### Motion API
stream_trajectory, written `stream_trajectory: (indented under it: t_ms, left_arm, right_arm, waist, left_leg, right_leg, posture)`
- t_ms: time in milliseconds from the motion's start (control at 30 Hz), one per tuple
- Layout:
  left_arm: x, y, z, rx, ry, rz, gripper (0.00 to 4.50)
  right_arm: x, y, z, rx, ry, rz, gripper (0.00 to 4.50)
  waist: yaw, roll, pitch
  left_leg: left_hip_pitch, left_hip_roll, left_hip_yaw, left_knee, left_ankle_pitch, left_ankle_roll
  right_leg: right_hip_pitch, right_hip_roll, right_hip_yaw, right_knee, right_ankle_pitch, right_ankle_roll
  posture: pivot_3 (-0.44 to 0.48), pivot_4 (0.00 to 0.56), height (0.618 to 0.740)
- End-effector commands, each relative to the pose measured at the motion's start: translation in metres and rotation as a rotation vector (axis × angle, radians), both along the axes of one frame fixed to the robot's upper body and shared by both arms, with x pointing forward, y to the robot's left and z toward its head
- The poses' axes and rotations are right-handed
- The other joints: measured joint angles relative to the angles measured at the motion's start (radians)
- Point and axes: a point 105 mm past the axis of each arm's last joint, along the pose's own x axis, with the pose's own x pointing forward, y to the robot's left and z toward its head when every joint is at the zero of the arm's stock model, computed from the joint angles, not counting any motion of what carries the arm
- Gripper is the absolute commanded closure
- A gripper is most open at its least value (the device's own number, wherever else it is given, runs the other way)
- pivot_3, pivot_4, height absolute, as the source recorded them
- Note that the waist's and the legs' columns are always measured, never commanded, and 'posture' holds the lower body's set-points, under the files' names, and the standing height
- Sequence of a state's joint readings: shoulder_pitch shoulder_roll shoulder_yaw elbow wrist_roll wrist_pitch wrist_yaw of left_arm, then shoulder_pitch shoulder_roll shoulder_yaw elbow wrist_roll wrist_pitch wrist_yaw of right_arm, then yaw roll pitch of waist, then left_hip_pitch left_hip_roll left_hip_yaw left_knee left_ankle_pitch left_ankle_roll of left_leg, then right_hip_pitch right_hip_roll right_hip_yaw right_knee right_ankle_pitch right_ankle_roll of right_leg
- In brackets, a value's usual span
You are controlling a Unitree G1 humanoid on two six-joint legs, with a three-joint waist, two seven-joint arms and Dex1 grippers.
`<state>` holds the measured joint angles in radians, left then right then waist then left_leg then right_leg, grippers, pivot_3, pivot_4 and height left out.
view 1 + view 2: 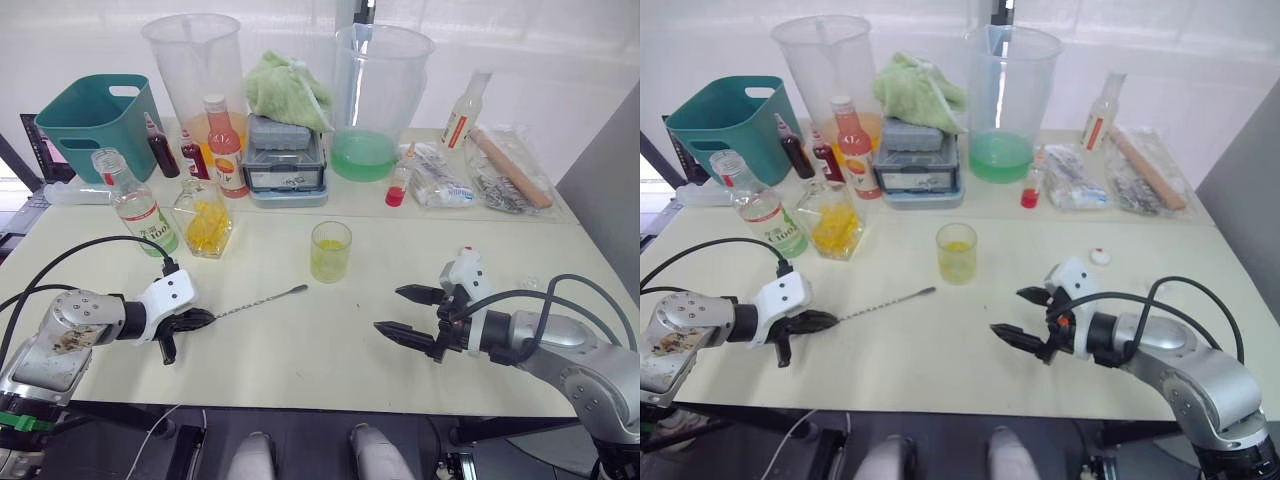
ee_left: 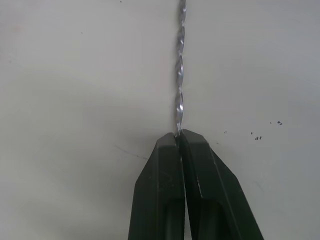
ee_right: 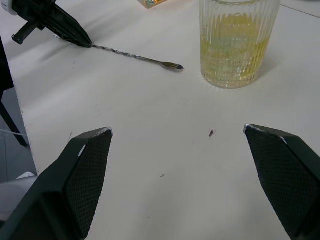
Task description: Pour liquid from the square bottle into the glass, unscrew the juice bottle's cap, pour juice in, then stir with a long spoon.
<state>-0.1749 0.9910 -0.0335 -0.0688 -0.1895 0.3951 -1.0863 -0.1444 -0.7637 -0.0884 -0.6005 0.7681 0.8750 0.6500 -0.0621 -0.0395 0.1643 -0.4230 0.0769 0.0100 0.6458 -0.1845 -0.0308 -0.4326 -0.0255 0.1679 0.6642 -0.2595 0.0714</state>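
Note:
The glass point(image 1: 331, 250) stands mid-table, part full of yellow liquid. The long spoon point(image 1: 258, 302) lies low over the table to the left of the glass, its small end pointing at the glass. My left gripper point(image 1: 198, 320) is shut on the spoon's twisted handle end point(image 2: 180, 80). My right gripper point(image 1: 412, 316) hovers open to the right of the glass point(image 3: 237, 45), holding nothing. The square bottle point(image 1: 204, 220) and the uncapped juice bottle point(image 1: 135, 205) stand at the back left. The juice bottle's cap point(image 1: 1099, 256) lies on the table beyond the right gripper.
A teal basket point(image 1: 90, 115), two big clear jugs point(image 1: 195, 70) point(image 1: 375, 95), an orange-labelled whitish-capped bottle point(image 1: 224, 150), small dark bottles and a grey box point(image 1: 285, 160) under a green cloth line the back. Plastic bags point(image 1: 495, 170) lie at the back right.

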Motion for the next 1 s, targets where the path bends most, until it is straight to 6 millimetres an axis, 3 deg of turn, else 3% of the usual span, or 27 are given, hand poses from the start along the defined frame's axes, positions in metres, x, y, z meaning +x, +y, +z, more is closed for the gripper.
stream_trajectory:
  t_ms: [33, 233, 400, 600, 767, 900, 1000]
  left_arm:
    - [-0.015, 0.001, -0.024, 0.016, 0.128, 0.004, 4.49]
    - [-0.011, 0.002, -0.017, -0.036, 0.11, 0.063, 4.49]
    - [-0.007, 0.013, 0.018, -0.219, 0.063, 0.153, 4.49]
    - [-0.013, 0.005, 0.048, -0.412, 0.023, 0.169, 4.49]
    - [-0.015, -0.019, 0.082, -0.638, -0.015, 0.14, 4.49]
    - [-0.011, -0.046, 0.116, -0.744, -0.074, 0.076, 4.49]
    - [-0.008, -0.068, 0.129, -0.782, -0.096, 0.04, 4.49]
  right_arm:
    - [-0.001, 0.003, 0.011, -0.001, -0.055, 0.015, 0.0]
    - [0.0, 0.003, 0.012, -0.005, -0.058, 0.026, 0.0]
    - [0.003, 0.003, 0.015, -0.004, -0.058, 0.051, 0.0]
    - [-0.001, 0.008, 0.021, 0.064, -0.019, 0.121, 0.0]
    - [-0.001, 0.011, 0.03, 0.13, 0.018, 0.155, 0.0]
    - [0.012, 0.012, 0.052, 0.288, 0.017, 0.11, 0.0]
    - [0.022, 0.015, 0.064, 0.369, 0.007, 0.064, 0.0]
  waist:
    - [-0.001, 0.001, -0.001]
    - [-0.006, 0.002, -0.001]
    - [-0.013, 0.001, -0.001]
    - [-0.004, 0.0, 0.0]
    - [-0.001, -0.002, 0.001]
    - [-0.003, -0.003, 0.002]
    - [-0.002, -0.003, 0.002]
  left_leg:
    - [0.0, 0.0, 0.0, 0.0, 0.0, 0.0]
    - [0.0, 0.0, 0.0, 0.0, 0.0, 0.0]
    - [-0.001, 0.0, 0.0, 0.0, 0.0, 0.0]
    - [-0.004, 0.0, -0.001, 0.0, 0.0, 0.0]
    - [-0.004, 0.0, -0.001, 0.001, 0.0, 0.0]
    - [-0.003, 0.0, -0.003, 0.001, 0.0, 0.0]
    - [-0.005, 0.0, -0.006, 0.003, 0.0, 0.0]
  right_leg:
    - [0.0, 0.0, 0.0, 0.0, 0.0, 0.0]
    - [0.0, 0.0, 0.0, 0.0, 0.0, 0.0]
    - [-0.001, 0.0, 0.0, 0.0, 0.0, 0.0]
    - [-0.003, 0.0, -0.001, 0.001, -0.001, 0.0]
    - [-0.003, 0.0, -0.002, 0.001, 0.0, 0.0]
    - [-0.001, 0.0, -0.003, 0.001, 0.0, 0.0]
    - [0.0, 0.001, -0.006, 0.001, 0.0, 0.0]
  posture:
    - [0.0, 0.15, 0.698]
    - [0.0, 0.15, 0.698]
    - [0.0, 0.15, 0.698]
    - [0.0, 0.15, 0.698]
    - [0.0, 0.15, 0.698]
    - [0.0, 0.15, 0.698]
    - [0.0, 0.15, 0.698]
